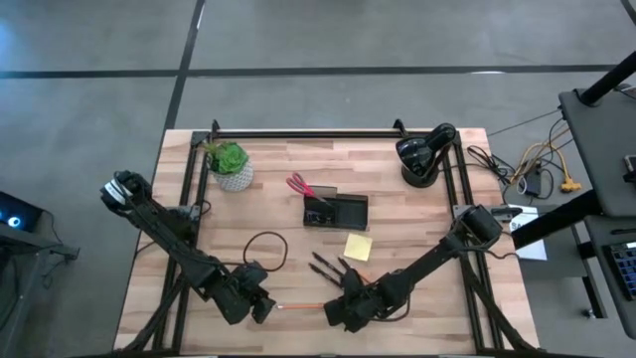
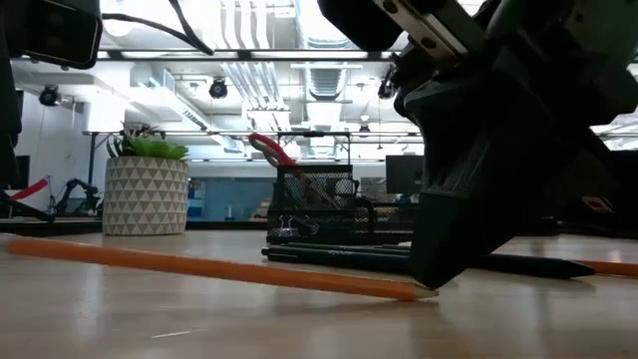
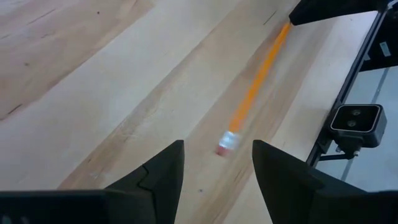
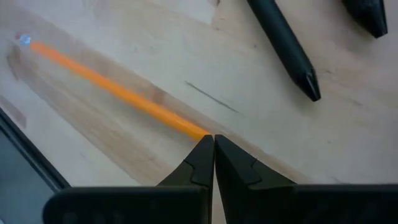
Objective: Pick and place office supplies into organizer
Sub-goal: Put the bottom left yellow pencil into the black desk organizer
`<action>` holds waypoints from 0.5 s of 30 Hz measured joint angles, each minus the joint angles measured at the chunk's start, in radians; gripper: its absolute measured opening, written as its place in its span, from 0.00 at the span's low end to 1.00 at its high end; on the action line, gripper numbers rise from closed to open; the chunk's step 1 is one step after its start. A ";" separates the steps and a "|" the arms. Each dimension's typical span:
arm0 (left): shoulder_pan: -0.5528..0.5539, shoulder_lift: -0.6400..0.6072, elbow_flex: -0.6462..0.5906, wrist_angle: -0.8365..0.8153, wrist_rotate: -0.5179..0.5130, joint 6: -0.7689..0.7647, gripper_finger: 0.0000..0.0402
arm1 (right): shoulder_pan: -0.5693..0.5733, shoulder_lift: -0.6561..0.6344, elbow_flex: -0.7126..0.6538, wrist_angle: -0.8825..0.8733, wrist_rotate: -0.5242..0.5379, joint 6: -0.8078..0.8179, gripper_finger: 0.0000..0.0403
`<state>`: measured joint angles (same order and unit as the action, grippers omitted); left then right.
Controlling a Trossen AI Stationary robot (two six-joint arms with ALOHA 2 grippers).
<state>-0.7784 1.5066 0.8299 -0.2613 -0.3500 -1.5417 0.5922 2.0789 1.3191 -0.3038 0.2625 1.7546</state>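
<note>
The slim orange pencil (image 1: pixel 299 306) slants up from the table near its near edge, between my two grippers. My left gripper (image 3: pixel 217 149) is open, and the pencil's eraser end (image 3: pixel 226 142) is just ahead of its fingertips, untouched. My right gripper (image 4: pixel 213 144) is shut at the pencil's other end. The dark organizer (image 1: pixel 336 211) stands mid-table, the red-handled scissors (image 1: pixel 298 186) sticking up out of it. The yellow sticky-note pad (image 1: pixel 358 247) and the black pens (image 1: pixel 327 267) lie flat between the organizer and my right gripper. My right gripper meets the pencil's pointed end (image 4: pixel 198 131) with its shut fingertips, which slant down at it from above and point along its length. The pencil slants, its eraser end up off the table (image 2: pixel 219 267). Whether the very tip is caught between the fingers, I cannot tell.
A green potted plant (image 1: pixel 231 165) stands at the far left and a round black lamp base (image 1: pixel 421 159) at the far right. A thin black cable loop (image 1: pixel 266 249) lies on the wood left of the pens. Black frame rails run along the table's sides.
</note>
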 joint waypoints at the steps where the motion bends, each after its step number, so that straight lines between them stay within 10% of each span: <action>1: 0.000 0.000 0.000 0.001 0.000 0.000 0.43 | -0.001 0.000 -0.002 0.000 -0.001 0.000 0.02; 15: -0.001 -0.021 0.003 0.078 0.002 0.089 0.43 | -0.007 0.000 -0.010 0.004 -0.001 -0.008 0.02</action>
<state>-0.7792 1.4856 0.8333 -0.1830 -0.3479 -1.4524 0.5854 2.0789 1.3089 -0.2994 0.2615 1.7470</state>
